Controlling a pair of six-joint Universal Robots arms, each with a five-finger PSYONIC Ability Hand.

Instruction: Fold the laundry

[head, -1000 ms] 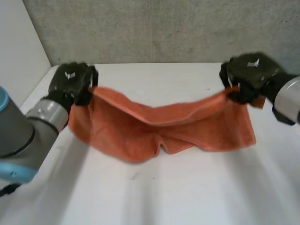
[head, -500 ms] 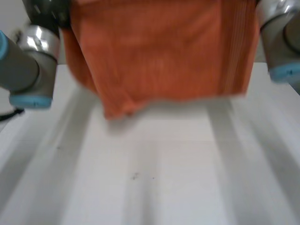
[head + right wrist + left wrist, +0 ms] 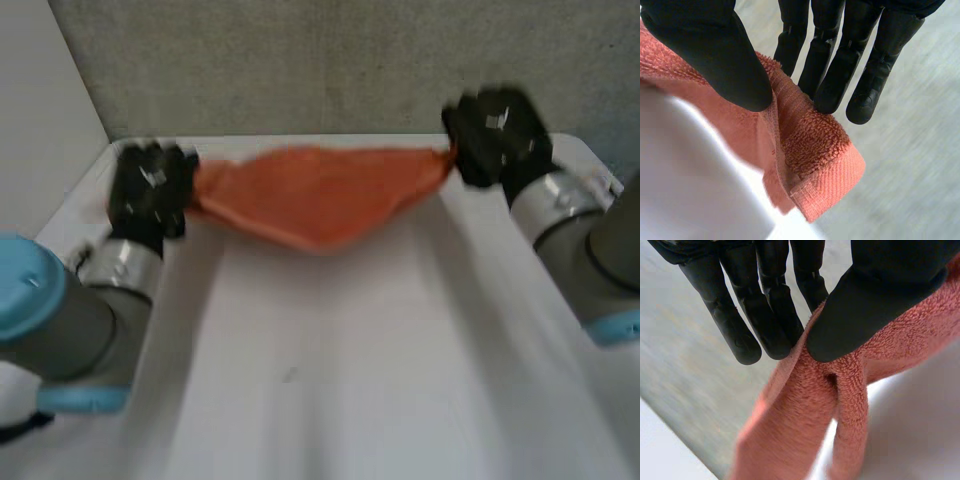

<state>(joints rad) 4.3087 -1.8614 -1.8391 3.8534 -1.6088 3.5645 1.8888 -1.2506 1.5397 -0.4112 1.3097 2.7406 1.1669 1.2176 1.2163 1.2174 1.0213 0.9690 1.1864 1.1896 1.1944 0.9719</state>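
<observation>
**Orange towel [image 3: 320, 195] strung along the far edge of the white table [image 3: 330, 400]**

Pinched at one end by the left hand [image 3: 150, 195], close to the table's far left corner. In the left wrist view, clamped between the left thumb [image 3: 880, 305] and the straight, close-set left fingers [image 3: 775, 315], with the cloth gathered into a deep fold just under the thumb tip.

Pinched at the other end by the right hand [image 3: 493, 135], close to the far right corner and set a little farther back than the left. In the right wrist view, trapped between the right thumb [image 3: 715, 55] and the straight right fingers [image 3: 840, 65], pressed side by side. Hemmed corner of terry poking out past the fingertips.

Stretched from hand to hand, upper line nearly straight, lower edge drooping to a blunt point about midway between them. Hard to tell whether that low point touches the tabletop. Grey wall [image 3: 330, 60] right behind.
</observation>
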